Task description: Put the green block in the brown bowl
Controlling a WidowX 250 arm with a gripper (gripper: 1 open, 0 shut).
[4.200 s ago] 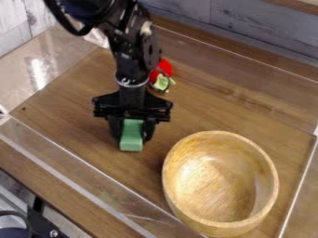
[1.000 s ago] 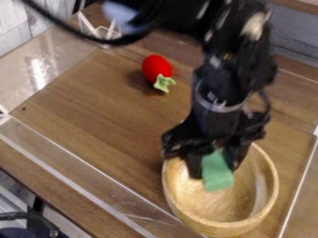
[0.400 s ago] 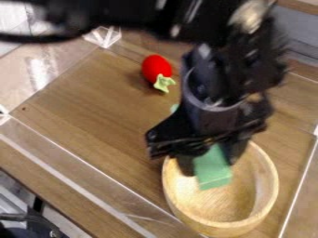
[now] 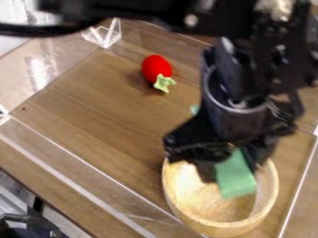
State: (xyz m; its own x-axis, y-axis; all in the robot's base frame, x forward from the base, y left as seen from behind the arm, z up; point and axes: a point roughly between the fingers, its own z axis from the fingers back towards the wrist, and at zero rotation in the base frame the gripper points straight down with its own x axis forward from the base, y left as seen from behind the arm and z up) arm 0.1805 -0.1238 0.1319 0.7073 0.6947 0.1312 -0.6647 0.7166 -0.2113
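Overhead, the black robot arm reached in from the top edge, its bulk blurred and cut off by the frame at the upper right. Beneath it lay the wood-grained tabletop, crossed by clear, glossy strips along its near side and partly covered by the arm. At the lower right sat the round light-brown wooden bowl, the back of its rim and much of its interior hidden behind the black gripper. The gripper was clenched on the mint-green rectangular block, whose upper end disappeared between the dark fingers; the exact contact was hard to make out. The block hung tilted over the bowl's opening, and whether its lower end touched the inside could not be told. Well apart from the bowl, towards the back of the table, lay the red strawberry-like toy with its pale green leaf pointing towards the near side. A small bit of green peeked out beside the arm, too covered to identify. Dark equipment in the bottom left corner was cropped by the frame.
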